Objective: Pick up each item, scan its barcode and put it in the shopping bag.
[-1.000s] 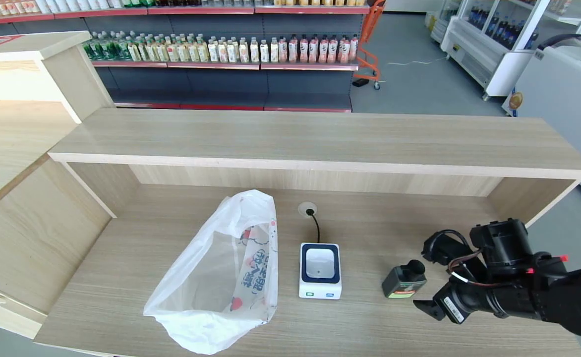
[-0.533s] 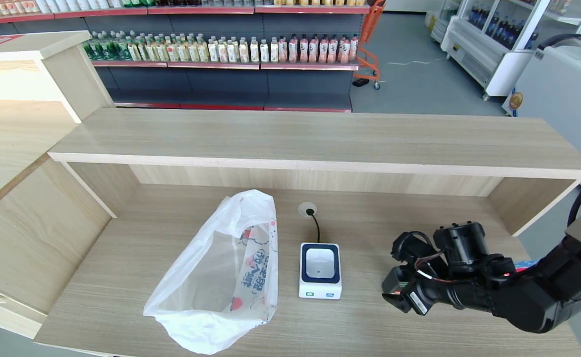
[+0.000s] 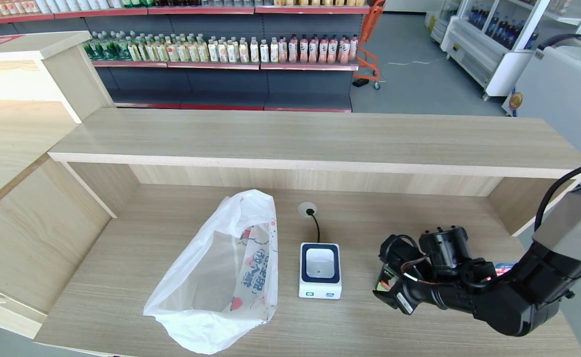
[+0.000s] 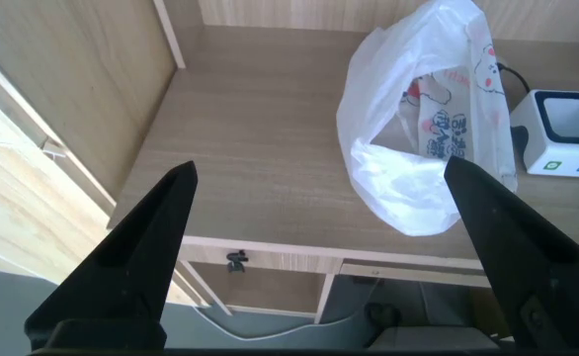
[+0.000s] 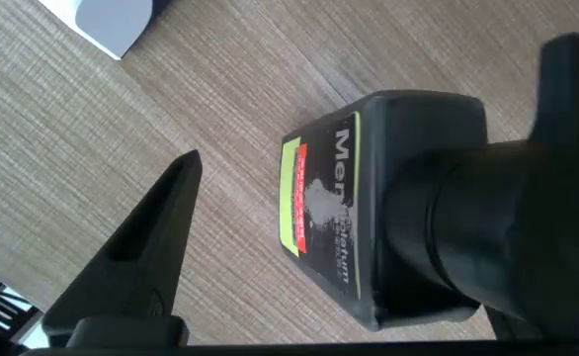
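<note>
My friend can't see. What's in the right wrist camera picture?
A dark bottle with a black cap sits on the wooden counter between the fingers of the open right gripper. A white scanner's corner shows nearby.

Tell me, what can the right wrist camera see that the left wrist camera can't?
The right wrist view has the dark bottle with its green and red label, up close on the wood. The left wrist view has the white shopping bag, lying open. Both have the scanner, just a corner of it in the right wrist view, and the wooden counter.
</note>
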